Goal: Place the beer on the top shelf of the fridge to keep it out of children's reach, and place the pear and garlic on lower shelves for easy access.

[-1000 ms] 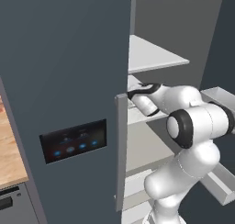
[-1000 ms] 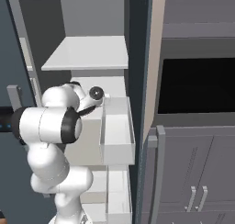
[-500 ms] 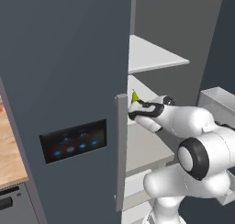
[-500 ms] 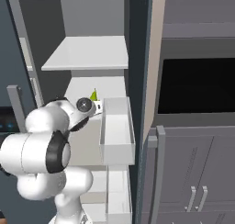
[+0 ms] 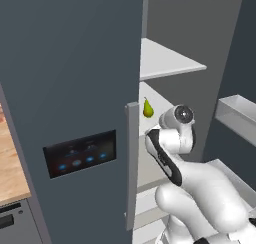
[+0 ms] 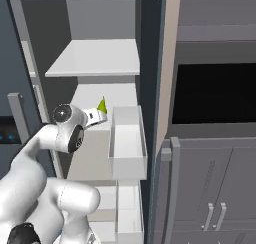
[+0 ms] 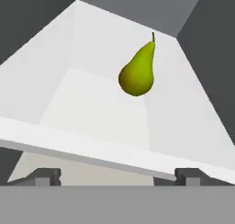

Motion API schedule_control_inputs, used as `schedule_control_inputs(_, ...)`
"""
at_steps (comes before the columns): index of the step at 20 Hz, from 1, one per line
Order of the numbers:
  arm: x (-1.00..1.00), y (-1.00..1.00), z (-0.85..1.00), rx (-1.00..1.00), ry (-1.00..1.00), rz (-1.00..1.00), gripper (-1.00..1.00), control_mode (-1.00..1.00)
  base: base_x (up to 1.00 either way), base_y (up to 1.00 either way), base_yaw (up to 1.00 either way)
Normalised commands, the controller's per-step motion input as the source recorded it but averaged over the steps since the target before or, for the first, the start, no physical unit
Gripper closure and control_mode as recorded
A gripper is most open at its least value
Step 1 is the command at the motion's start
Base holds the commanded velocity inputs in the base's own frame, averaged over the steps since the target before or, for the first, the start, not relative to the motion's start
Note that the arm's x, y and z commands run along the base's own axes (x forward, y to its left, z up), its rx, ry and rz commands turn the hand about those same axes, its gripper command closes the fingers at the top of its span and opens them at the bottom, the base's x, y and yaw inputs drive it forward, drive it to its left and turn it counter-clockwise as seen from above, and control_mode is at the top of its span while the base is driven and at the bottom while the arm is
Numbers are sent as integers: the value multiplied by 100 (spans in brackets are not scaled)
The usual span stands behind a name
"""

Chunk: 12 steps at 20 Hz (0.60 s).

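Hand view: pear (image 7: pixel 137 72) upright, stem up.

Pear (image 7: pixel 137 71) upright on lower shelf (image 7: pixel 92 108)

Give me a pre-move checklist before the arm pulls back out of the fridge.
1. Small yellow-green pear standing on a lower white shelf, beneath the top white shelf: ok.
2. Hand open, both fingertips wide apart: ok.
3. Pear free of the hand, clear gap in the hand view: ok.
4. Pear upright, stem up: ok.
5. Dark grey fridge door open enough for withdrawal: ok.
6. White door bin clear of the arm's path back: cannot tell.
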Motion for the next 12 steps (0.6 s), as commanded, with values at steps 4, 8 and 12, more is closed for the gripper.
schedule_control_inputs(4,-100,-24,87,-5,6,0,-100,-100,0,0,0)
schedule_control_inputs(8,-100,-15,79,0,1,5,-100,-100,0,0,0)
schedule_control_inputs(12,-100,-8,78,0,0,10,-100,-100,0,0,0)
